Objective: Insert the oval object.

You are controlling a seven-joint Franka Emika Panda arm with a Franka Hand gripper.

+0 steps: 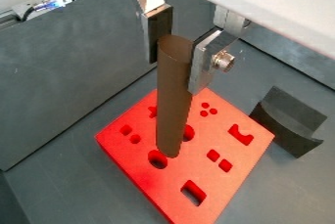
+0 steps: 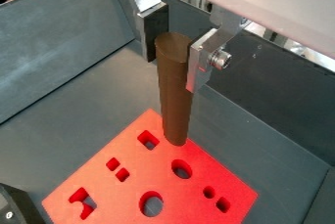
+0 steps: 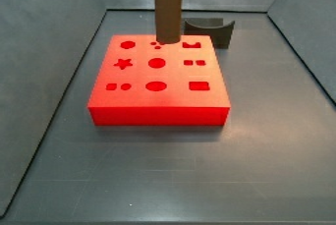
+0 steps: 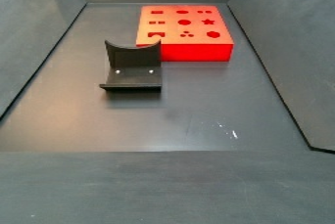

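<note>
Oval object [image 1: 170, 96] hangs upright in our gripper [image 1: 177, 47], jaws clamped on its upper part, its tip well above the red block [image 3: 157, 99]. If we descend off the matching hole, it could jam on the block's face or tilt.

No legible text, labels or numbers on anything.

Grey floor [image 4: 197, 120] carries red block [image 4: 183, 32] and dark fixture [image 4: 131, 67]; gripper [image 1: 177, 42] above.
</note>
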